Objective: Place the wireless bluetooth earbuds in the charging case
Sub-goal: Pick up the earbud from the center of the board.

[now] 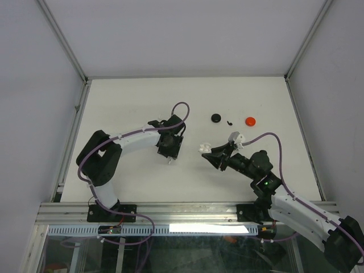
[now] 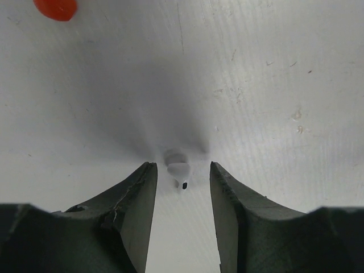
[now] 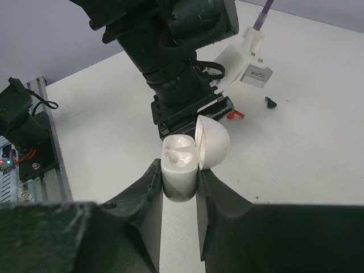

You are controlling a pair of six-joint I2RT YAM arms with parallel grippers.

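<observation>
The left end effector [image 1: 169, 156] points down at the surface [image 1: 125, 102] with its fingers [image 2: 136, 199] moderately apart, gripping nothing. A white earbud [image 2: 177, 169] lies on the surface just beyond the fingertips, in line with the gap and touching neither finger. The right end effector [image 1: 208, 152] is narrow, clamped on the lower half of a white case [image 3: 180, 176], which it holds upright near the left one. Its lid [image 3: 213, 145] is swung open to one side. The moulded sockets inside show white, and whether a bud sits in them I cannot tell. Farther back on the surface a black case [image 1: 216, 118], a black earbud [image 1: 229, 122] and a red case [image 1: 250, 120] lie in a row, apart from each other.
</observation>
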